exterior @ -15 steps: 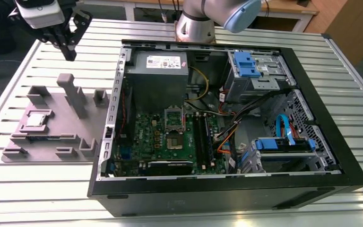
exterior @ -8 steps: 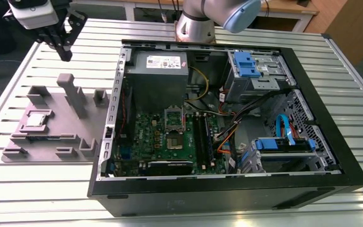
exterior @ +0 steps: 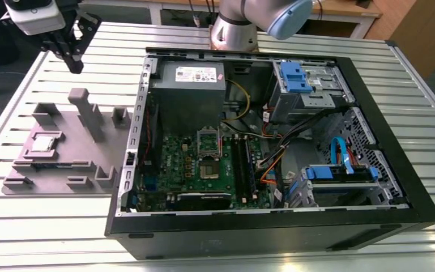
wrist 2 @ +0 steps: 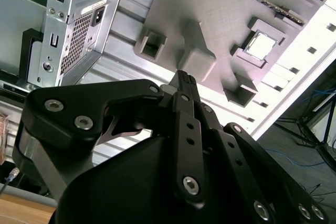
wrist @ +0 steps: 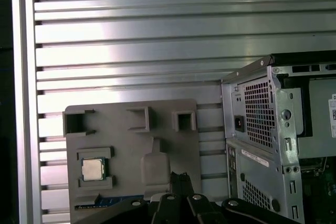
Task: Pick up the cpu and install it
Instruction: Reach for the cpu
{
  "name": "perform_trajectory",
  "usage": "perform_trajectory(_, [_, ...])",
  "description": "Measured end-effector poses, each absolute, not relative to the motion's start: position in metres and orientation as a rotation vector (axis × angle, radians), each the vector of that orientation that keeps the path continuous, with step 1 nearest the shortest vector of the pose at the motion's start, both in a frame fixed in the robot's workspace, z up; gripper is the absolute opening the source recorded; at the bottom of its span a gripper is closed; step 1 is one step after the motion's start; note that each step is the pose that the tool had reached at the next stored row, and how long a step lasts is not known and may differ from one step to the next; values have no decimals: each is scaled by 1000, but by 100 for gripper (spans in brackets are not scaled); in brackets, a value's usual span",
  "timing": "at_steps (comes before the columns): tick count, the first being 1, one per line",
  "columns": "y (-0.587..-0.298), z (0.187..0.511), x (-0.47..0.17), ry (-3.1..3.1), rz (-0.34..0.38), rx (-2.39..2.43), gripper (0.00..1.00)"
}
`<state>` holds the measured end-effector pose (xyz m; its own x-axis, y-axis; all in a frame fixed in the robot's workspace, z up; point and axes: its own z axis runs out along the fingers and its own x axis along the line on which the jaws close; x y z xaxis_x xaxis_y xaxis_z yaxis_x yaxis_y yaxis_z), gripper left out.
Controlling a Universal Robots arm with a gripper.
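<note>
In the exterior view we are hovering the gripper, closed and empty, above the tray; the cpu is lying in the tray's recess. In the second wrist view the cpu is sitting untouched. In the first wrist view the cpu is lying apart from the gripper: we are judging this the approach, calling for opening and centring over it.

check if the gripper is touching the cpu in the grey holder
Apart. In the exterior view the gripper hangs well clear of the cpu, which lies in its grey holder.
</note>
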<state>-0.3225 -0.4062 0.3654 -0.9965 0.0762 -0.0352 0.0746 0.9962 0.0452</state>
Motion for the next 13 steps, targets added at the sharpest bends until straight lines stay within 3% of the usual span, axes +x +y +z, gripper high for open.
perform_trajectory(13, [-406, 364, -326, 3102, 68, 117, 11])
